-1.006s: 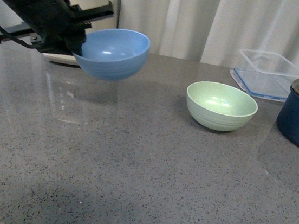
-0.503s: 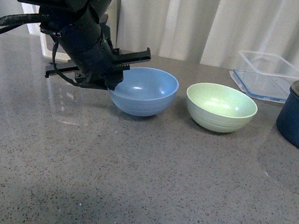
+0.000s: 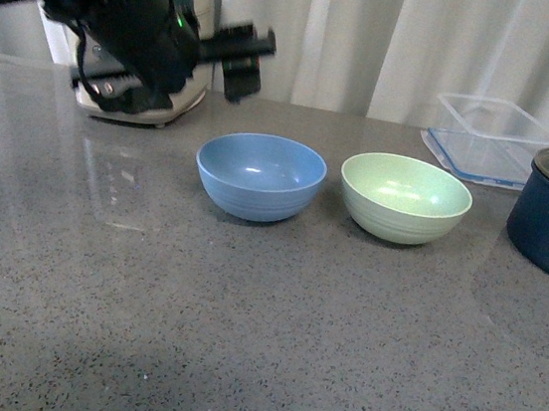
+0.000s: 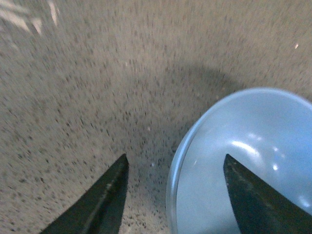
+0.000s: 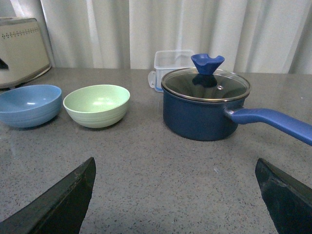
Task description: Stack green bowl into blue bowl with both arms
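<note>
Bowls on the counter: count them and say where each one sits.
2. The blue bowl sits on the counter near the middle of the front view; the green bowl stands just right of it, apart. Neither is stacked. None appears hidden.

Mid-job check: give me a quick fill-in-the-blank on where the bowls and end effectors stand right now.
The left end effector hovers above the blue bowl with its fingers ____.
The green bowl stands ____ the blue bowl, not in it.
Both bowls hold ____.
The navy pot is covered by a ____ lid.
Missing words: open; beside; nothing; glass.
</note>
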Available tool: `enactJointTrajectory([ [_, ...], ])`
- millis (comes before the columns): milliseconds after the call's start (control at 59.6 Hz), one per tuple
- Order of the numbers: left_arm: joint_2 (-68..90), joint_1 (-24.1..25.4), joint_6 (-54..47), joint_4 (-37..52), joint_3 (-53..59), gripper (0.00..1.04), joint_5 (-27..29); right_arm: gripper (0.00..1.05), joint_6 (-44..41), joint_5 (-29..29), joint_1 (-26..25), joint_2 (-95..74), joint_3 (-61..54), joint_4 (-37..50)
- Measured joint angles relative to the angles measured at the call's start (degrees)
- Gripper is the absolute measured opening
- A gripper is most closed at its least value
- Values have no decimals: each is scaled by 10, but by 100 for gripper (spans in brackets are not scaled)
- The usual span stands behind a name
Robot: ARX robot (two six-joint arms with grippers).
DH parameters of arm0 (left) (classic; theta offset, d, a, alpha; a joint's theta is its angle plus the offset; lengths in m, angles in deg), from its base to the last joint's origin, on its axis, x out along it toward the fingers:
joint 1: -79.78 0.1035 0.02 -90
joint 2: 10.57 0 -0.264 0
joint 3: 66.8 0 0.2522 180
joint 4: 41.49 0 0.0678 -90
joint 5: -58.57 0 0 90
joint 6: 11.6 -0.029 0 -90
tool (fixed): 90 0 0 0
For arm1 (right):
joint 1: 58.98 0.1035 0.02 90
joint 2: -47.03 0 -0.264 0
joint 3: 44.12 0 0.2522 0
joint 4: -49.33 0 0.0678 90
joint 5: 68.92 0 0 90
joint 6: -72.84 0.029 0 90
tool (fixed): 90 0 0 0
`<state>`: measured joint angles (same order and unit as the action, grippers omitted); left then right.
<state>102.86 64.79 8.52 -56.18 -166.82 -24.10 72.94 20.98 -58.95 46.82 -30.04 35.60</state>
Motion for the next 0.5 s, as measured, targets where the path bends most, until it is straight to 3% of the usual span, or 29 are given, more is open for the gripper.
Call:
enactJointTrajectory([
  [34, -52, 1, -18, 80, 50, 87, 22, 95, 0, 0, 0, 0, 0, 0],
  [50, -69, 2, -37, 110, 67, 85, 35, 95, 0, 0, 0, 0, 0, 0],
  [117, -150, 10, -110, 270, 165, 71, 54, 95, 0, 0, 0, 0, 0, 0],
  [218, -244, 32, -169, 403, 313, 49, 40, 95, 0, 0, 0, 0, 0, 0],
  [453, -323, 70, -191, 478, 535, 5, 6, 95, 0, 0, 0, 0, 0, 0],
  [503, -349, 74, -194, 490, 562, 4, -1, 95, 0, 0, 0, 0, 0, 0],
])
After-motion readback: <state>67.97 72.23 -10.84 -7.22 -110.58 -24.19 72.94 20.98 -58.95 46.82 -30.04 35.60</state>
